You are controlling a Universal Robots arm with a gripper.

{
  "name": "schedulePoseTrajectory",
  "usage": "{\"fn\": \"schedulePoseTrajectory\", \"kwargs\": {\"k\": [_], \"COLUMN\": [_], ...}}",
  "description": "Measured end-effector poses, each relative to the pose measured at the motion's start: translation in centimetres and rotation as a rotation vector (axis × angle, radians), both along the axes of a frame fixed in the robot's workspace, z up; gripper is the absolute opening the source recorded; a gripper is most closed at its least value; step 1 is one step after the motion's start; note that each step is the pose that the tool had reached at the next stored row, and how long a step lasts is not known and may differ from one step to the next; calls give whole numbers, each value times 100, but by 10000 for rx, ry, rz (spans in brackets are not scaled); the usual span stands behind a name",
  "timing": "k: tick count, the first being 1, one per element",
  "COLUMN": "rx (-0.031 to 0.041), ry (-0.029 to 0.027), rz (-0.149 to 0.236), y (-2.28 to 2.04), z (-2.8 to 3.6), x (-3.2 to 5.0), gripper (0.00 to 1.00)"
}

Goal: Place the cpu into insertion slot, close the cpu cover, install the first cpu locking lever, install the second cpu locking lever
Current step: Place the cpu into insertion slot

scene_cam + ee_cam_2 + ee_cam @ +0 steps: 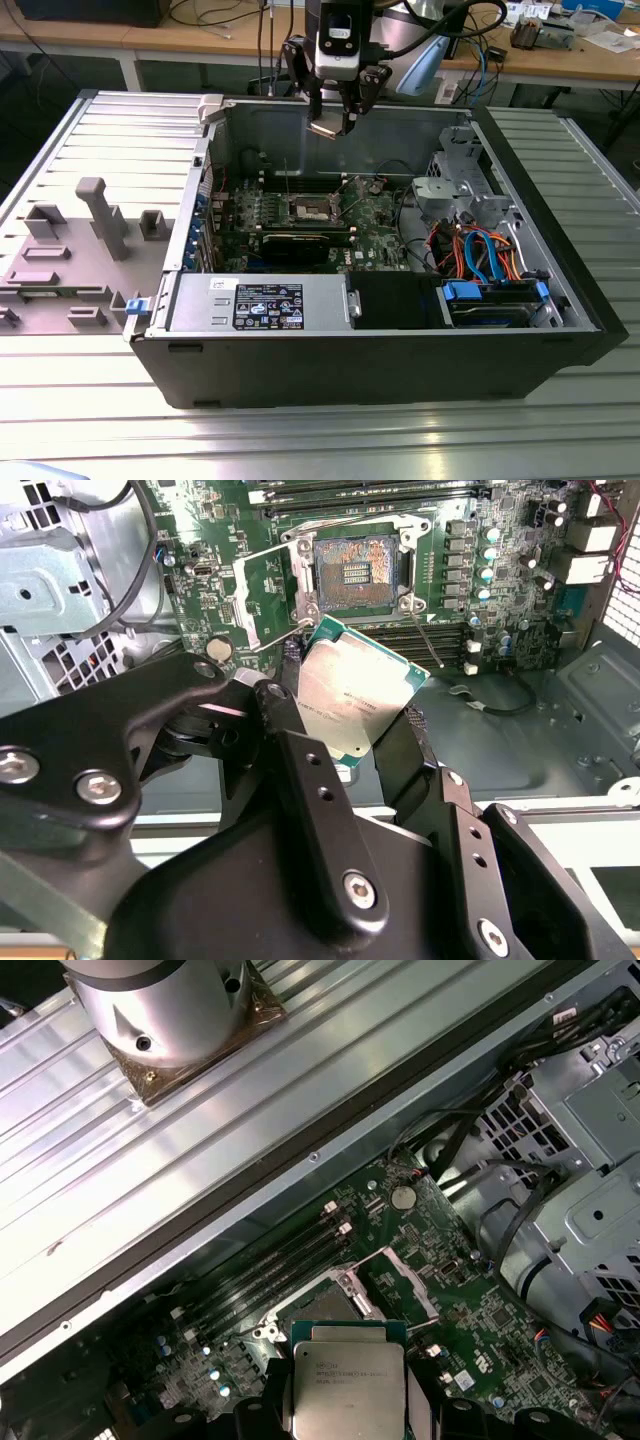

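Aloft, jaws clamped on the cpu (355, 695) (ribbed metal table (560, 440), wooden benches (590, 62) behind).

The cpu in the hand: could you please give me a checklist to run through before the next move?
1. Grip: ok. The hand is shut on the cpu, clamping two opposite edges.
2. insertion slot empty: ok, its contacts lie bare.
3. cpu cover out of the way: ok, it is swung open beside the slot.
4. cpu down at the slot: not ok; in the exterior view it hangs high above the motherboard.
5. cpu squared to the slot: not ok, it looks turned against it in both wrist views.
6. Corner marks matching: cannot tell.
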State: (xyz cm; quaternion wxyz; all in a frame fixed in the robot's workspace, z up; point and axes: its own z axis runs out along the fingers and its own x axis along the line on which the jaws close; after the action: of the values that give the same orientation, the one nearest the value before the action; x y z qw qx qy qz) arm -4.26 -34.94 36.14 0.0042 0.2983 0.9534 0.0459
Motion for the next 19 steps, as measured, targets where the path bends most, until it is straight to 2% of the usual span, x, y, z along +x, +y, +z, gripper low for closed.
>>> {"fn": "schedulePoseTrajectory", "kwargs": {"k": [6, 19], "rx": [-1, -1], "ry": [0, 0], "rz": [-185, -251], "y": [0, 0], "z": [0, 0], "x": [0, -1], "gripper": [54, 54]}}
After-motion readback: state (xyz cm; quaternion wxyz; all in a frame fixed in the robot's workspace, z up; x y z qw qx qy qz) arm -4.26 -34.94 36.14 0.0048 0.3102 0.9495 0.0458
